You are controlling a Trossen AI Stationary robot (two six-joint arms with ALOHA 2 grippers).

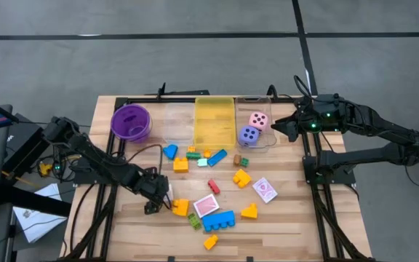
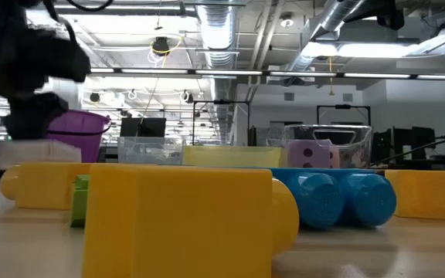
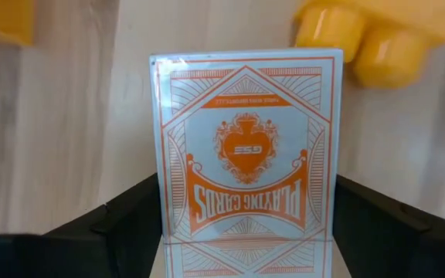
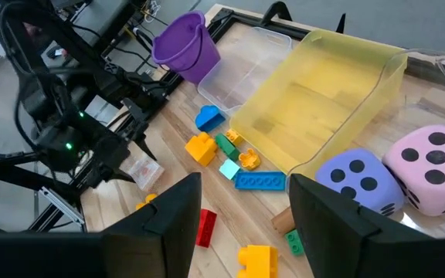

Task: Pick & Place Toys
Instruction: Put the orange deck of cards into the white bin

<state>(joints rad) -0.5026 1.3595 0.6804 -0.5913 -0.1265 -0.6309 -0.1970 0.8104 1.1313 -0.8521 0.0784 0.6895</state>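
Observation:
Small plastic blocks lie scattered over the wooden table, among them a yellow one (image 1: 180,207) and a long blue one (image 1: 219,220). Two card packs (image 1: 206,207) (image 1: 265,190) lie flat among them. A pink die (image 1: 259,120) and a purple die (image 1: 248,135) sit in a clear bin (image 1: 268,138) at the far right. At the near left, my left gripper (image 1: 158,198) is shut on a third, orange-and-white card pack (image 3: 246,154). My right gripper (image 1: 276,129) hovers open by the dice, nothing between its fingers (image 4: 168,224). My left gripper pinches the card pack by its two long side edges (image 3: 164,208), one finger on each, near the end closest to the wrist. The fingers come from above, slanting steeply down, and lie across the pack. The pack hangs below them, face toward the camera, seemingly just off the table.
A purple bowl (image 1: 130,121), an empty clear bin (image 1: 177,120) and a yellow bin (image 1: 214,120) stand in a row along the far edge. A yellow block (image 3: 377,38) lies close to the right of the held pack. Bare wood shows at the near left corner (image 1: 126,233).

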